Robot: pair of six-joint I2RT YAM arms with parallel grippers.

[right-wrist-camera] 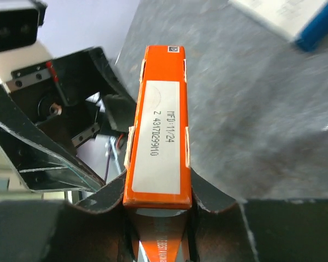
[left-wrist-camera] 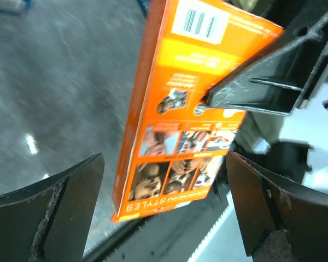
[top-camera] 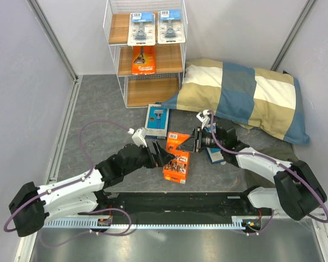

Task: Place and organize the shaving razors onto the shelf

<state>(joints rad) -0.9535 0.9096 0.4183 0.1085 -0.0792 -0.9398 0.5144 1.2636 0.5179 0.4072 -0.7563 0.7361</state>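
Note:
An orange razor pack hangs above the table between the two arms. My right gripper is shut on its narrow edge, one finger pressed on each side. My left gripper stands open, its fingers well apart on either side of the pack's lower end without touching it. The shelf stands at the back; its top tier holds two clear blister packs and its middle tier an orange pack. One blue box lies before the shelf. Another blue box is partly hidden under my right arm.
A blue-and-beige checked pillow lies at the right, next to the shelf. Grey walls close in the table on the left and right. A black rail runs along the near edge by the arm bases.

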